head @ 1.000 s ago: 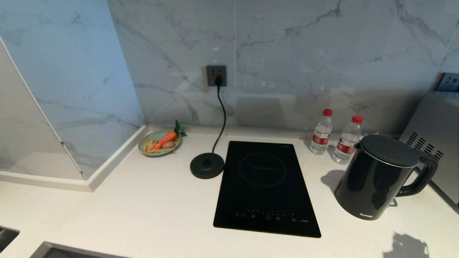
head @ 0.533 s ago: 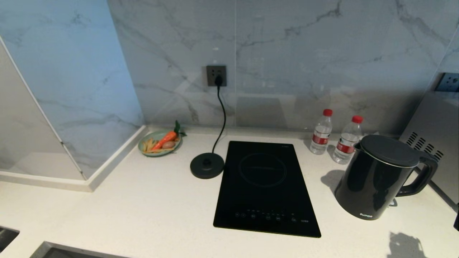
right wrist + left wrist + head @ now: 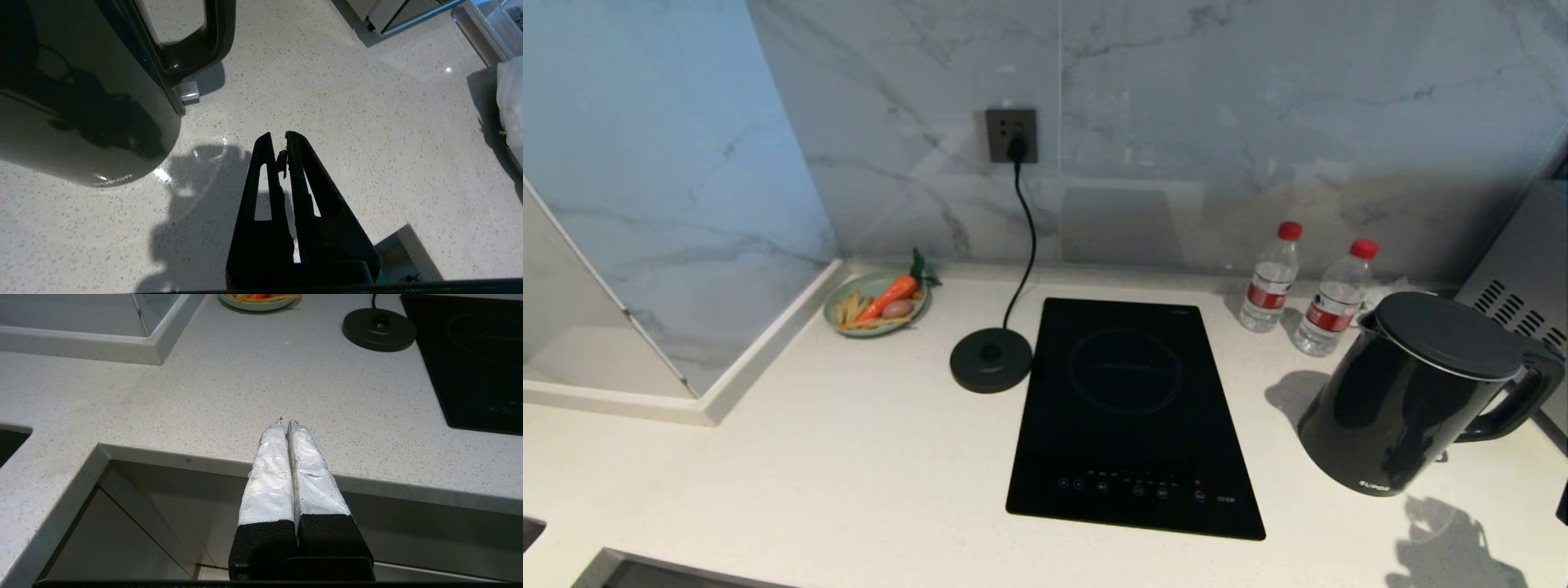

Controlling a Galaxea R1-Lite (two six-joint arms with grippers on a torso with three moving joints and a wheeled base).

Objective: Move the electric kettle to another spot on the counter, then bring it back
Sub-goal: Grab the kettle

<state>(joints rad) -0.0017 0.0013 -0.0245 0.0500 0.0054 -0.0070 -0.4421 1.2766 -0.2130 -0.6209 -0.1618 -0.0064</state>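
Both claws are pressed together and empty: right claw hovers beside the electric kettle, left claw over the table edge.

I see a grey-veined white marble backsplash wall behind the worktop, with a dark grey square wall socket mounted in it and a black plug and cord hanging down from it. At left, a second marble-faced panel meets the back wall at a corner, edged by a white raised stone kerb. At far right stands a brushed grey metal appliance casing with vent slots; light comes from the front, throwing soft shadows toward the wall and glare patches on the marble.
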